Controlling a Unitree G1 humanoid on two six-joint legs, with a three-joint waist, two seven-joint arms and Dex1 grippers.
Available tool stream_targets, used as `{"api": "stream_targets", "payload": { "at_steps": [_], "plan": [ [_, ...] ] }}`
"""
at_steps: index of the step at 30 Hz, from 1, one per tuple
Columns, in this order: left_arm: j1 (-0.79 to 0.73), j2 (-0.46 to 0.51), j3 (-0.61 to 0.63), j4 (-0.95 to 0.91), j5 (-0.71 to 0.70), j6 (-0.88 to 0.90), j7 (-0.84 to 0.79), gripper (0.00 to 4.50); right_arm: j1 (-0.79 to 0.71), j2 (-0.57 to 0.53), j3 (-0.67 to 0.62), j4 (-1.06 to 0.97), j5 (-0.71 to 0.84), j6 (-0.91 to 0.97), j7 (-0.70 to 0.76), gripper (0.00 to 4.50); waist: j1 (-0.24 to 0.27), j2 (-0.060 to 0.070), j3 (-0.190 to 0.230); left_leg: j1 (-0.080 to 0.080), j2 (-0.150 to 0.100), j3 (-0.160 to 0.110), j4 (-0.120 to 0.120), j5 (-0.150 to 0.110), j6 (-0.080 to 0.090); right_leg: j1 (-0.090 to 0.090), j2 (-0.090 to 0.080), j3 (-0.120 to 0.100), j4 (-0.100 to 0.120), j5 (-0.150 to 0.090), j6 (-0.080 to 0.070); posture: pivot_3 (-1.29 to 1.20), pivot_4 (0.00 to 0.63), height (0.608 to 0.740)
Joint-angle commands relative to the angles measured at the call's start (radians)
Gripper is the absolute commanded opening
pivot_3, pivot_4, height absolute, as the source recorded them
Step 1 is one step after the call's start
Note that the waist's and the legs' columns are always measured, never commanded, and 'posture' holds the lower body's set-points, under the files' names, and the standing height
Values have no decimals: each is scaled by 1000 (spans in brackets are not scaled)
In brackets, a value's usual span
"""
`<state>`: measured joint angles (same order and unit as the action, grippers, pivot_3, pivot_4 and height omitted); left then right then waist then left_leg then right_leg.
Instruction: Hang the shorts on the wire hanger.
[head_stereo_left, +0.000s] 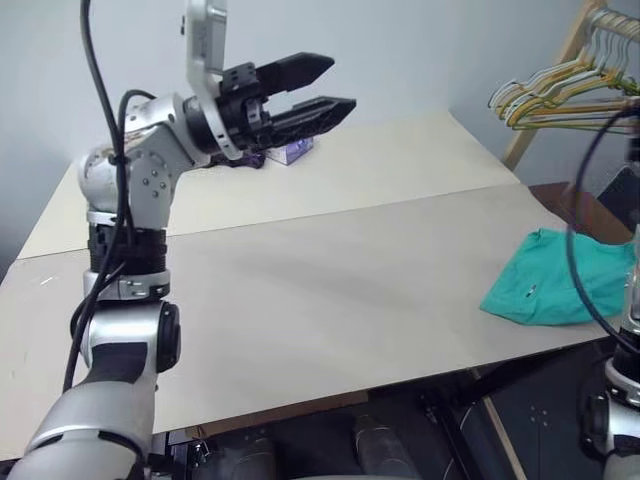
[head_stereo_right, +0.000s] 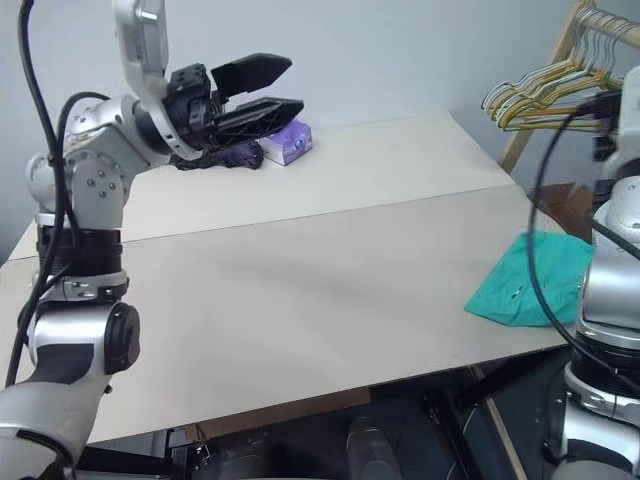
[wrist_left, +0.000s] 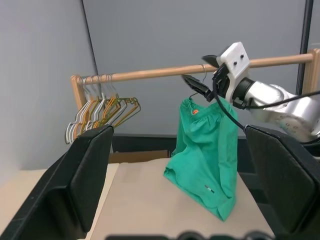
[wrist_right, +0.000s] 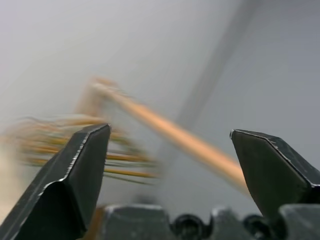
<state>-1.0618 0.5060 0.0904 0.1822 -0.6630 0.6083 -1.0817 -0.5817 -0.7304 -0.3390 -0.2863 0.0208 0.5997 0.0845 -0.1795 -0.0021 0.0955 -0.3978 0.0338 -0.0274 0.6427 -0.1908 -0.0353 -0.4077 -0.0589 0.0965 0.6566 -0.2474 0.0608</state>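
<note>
Left wrist view: right gripper (wrist_left: 200, 80) open beside hanging shorts (wrist_left: 205, 150).

A pale beige table (head_stereo_left: 330, 290) runs across the scene, a seam splitting its top. On its right edge rests the lower part of the teal shorts (head_stereo_left: 555, 280) — at the far side, a small purple box (head_stereo_right: 287, 143) and something dark (head_stereo_right: 225, 155), perhaps folded.
</note>
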Motion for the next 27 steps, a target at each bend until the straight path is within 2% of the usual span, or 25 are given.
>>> {"api": "stream_targets", "payload": {
  "at_steps": [1, 7, 13, 19, 24, 27],
  "plan": [
    [63, 56, 23, -83, 21, -60, -37, 4500, -49, -21, -15, 27, 222, -77, 300, 4469, 1, -1, 1, 3, 0, 0, 0, -1, 2, 4, 0, 0, -1, 0, 0, -13, 50, 740],
    [213, 167, 27, -186, 66, -95, -56, 4500, -135, -21, 89, 192, 390, -162, 679, 4469, 26, -6, 2, 7, 0, 1, 0, -2, 4, 7, 0, 1, -3, 0, 0, 34, 52, 740],
    [441, 270, 83, -391, 59, -58, -8, 4500, -173, -39, 237, 282, 386, -255, 950, 4469, 84, -10, 5, 7, 1, 2, -1, -3, 4, 6, 0, 0, -3, 0, 0, 126, 64, 740],
    [638, 357, 181, -556, 16, 17, 46, 4500, -157, -4, 290, 295, 396, -289, 1039, 4469, 163, -22, 12, 5, 2, 3, -1, -4, 6, 4, 0, -1, -4, 0, -1, 196, 82, 740],
    [767, 385, 233, -631, 16, 10, 68, 4500, -121, 6, 310, 271, 406, -281, 1074, 4469, 216, -23, 13, 2, 2, 3, -1, -4, 5, 4, 0, -2, -9, 0, -1, 218, 88, 740],
    [791, 379, 241, -655, 3, 11, 90, 4500, -110, 10, 311, 261, 406, -279, 1074, 4469, 232, -23, 13, 0, 3, 3, -1, -4, 5, 3, -1, -3, -10, 0, -1, 224, 90, 740]
  ]
}}
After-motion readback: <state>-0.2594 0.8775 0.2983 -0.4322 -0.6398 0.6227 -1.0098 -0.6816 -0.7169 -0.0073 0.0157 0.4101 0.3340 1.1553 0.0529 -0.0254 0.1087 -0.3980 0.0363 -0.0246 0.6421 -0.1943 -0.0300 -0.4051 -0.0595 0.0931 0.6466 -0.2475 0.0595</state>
